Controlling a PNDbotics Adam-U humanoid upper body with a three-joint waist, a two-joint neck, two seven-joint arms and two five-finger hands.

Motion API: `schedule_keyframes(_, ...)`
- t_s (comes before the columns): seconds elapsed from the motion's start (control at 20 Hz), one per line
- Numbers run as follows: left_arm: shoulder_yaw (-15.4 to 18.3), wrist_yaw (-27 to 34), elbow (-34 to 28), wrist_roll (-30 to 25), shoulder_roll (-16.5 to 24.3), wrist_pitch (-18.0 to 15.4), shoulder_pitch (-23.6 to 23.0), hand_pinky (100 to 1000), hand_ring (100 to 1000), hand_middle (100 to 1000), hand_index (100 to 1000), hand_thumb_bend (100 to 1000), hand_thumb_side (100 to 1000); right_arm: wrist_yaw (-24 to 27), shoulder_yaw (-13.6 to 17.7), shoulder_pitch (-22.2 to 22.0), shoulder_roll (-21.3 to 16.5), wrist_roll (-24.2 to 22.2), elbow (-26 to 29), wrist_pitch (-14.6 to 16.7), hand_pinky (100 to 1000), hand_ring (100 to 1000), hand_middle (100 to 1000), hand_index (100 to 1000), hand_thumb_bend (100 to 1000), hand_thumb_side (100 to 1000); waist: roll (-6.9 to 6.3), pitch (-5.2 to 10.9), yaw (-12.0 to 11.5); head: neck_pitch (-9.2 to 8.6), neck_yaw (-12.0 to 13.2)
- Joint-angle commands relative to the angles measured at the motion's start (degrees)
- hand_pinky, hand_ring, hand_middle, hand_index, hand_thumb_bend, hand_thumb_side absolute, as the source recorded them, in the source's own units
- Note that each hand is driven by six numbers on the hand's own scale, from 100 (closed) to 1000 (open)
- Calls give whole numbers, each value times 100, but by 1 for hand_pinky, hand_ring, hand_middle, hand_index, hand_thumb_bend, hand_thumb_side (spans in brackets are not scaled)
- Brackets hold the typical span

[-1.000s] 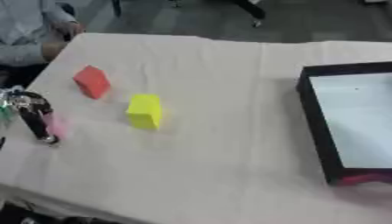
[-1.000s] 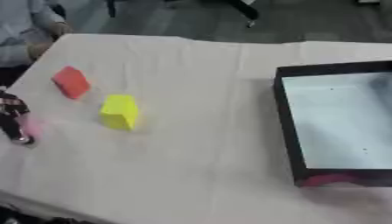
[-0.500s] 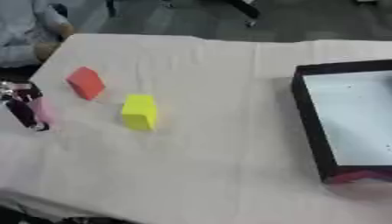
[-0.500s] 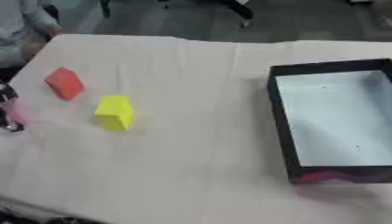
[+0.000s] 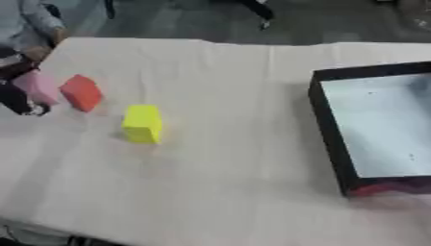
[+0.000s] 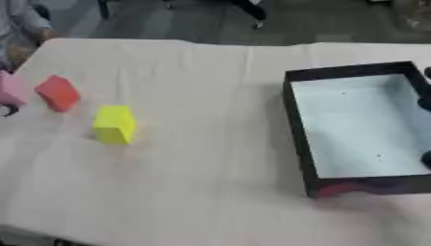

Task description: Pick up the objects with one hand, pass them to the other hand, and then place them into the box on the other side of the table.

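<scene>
Pink block (image 5: 35,87) sits in the left hand (image 5: 19,98), fingers curled round it, at the bench's (image 5: 227,158) left edge, just beside the red block (image 5: 82,92). Yellow block (image 5: 141,123) lies near the red one. Box (image 6: 296,120) well apart, rightward. Right hand (image 6: 424,103) barely shows there; grip unclear. Step: pick-up done, handover pending. Next: carry it toward the right hand.

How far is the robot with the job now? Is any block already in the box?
Nothing is finished: the black box with a pale floor on the right holds no block. In hand: the left hand at the left edge is curled round a pink block. Left to do: pass it to the right hand, box it, then the red block and yellow block on the cloth.
</scene>
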State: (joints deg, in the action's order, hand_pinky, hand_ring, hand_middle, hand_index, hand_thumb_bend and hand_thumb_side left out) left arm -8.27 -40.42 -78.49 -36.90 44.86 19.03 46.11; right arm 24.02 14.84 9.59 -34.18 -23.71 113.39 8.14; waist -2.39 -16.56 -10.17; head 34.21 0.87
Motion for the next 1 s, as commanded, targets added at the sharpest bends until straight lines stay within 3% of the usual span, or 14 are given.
schedule_keyframes(0.05,-6,328,-519,171,-45,102,47,853,793,689,543,266,100,280,-129,308,-463,-31,121,88,1000,1000,1000,1000,612,271,89,132,12,1,-70)
schedule_keyframes(0.55,-241,819,-1130,837,-723,150,139,834,736,651,543,205,100,922,-777,1612,-1079,-226,121,-51,1000,1000,1000,1000,606,259,109,198,-9,-168,-203)
schedule_keyframes(0.9,-360,896,-1324,1366,-1250,38,74,815,686,621,551,167,100,442,-1340,2408,-965,-628,16,-226,1000,1000,1000,1000,600,233,136,256,8,-132,-445)
schedule_keyframes(0.95,-389,904,-1348,1449,-1293,23,67,810,678,619,552,167,100,320,-1430,2504,-902,-737,-51,-239,1000,1000,1000,1000,533,100,136,261,13,-123,-474)
schedule_keyframes(1.0,-415,944,-1377,1526,-1338,17,66,810,677,617,550,166,100,210,-1517,2598,-834,-848,-117,-252,1000,1000,1000,1000,602,218,133,265,13,-117,-509)
